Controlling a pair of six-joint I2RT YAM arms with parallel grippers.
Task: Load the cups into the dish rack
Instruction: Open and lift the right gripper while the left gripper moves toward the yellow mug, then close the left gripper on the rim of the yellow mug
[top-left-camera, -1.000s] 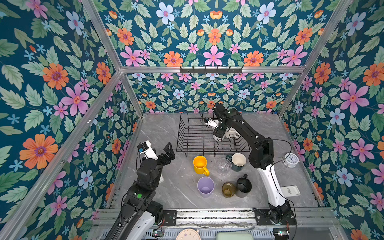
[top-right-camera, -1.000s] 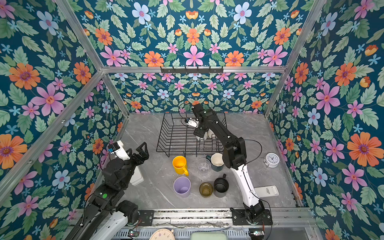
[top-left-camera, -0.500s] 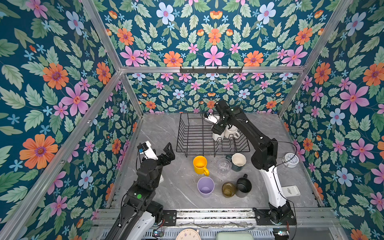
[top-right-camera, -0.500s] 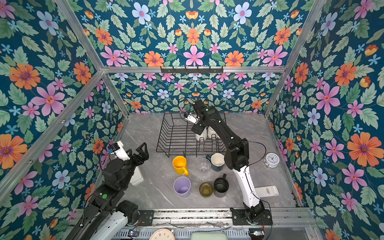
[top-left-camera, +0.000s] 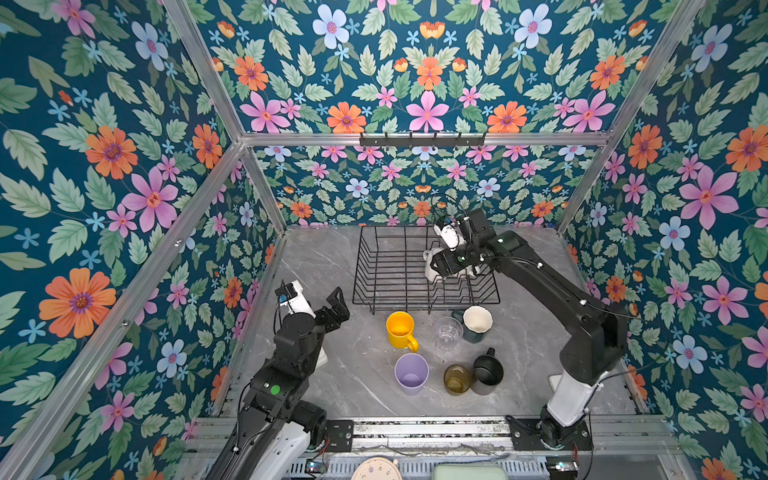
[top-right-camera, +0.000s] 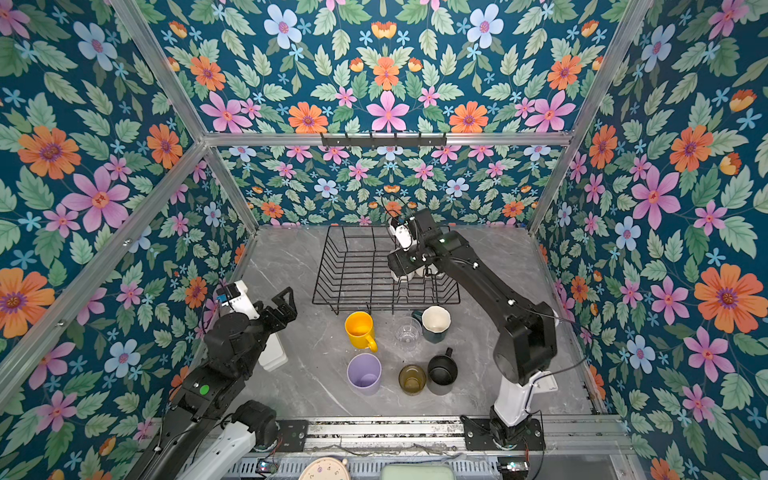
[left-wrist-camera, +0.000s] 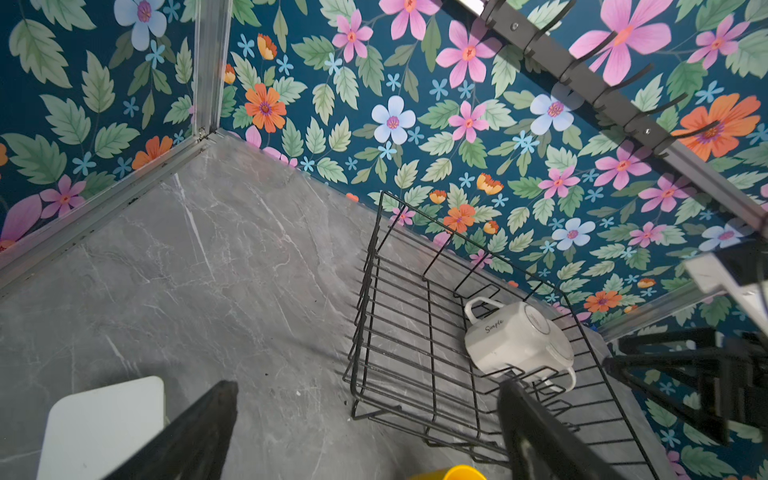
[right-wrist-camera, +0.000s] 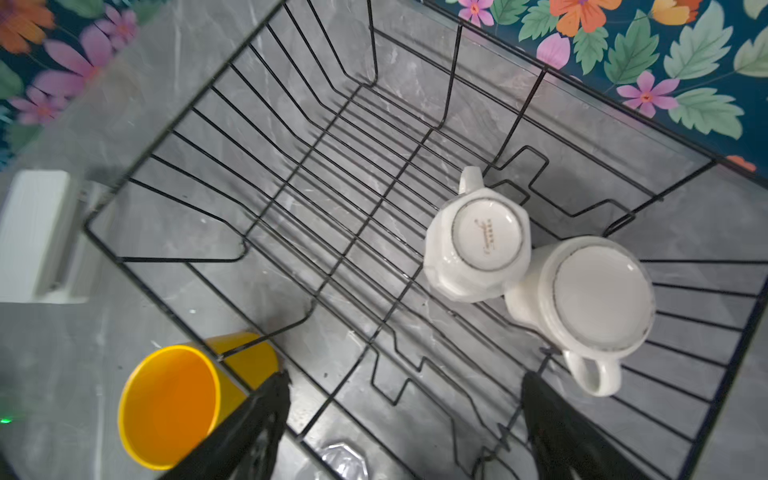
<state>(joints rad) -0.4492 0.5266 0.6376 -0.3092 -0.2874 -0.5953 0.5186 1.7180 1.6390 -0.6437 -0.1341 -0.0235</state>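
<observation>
Teal floral-wallpapered walls (top-left-camera: 428, 75) on three sides: pink, orange, pale-blue blooms, green leaves. Silver aluminium frame bars (top-left-camera: 291, 139) along corners and edges. Narrow black hook rail (top-left-camera: 422, 141) on back bar. Grey marble-veined desk (top-left-camera: 328, 266) below. Soft, even light.

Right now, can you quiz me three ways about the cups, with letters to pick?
1. Where is the yellow mug?
A) inside the dish rack
B) on the table outside the rack
C) on the hook rail
2. How many cups are in the rack?
A) none B) two C) five
3. How do the cups in the rack sit?
A) upside down B) mouths up C) stacked

Answers: 1 B, it stands on the grey table by the rack. 2 B, only the white mug with script and the second white mug are inside. 3 A, both bases face up.
</observation>
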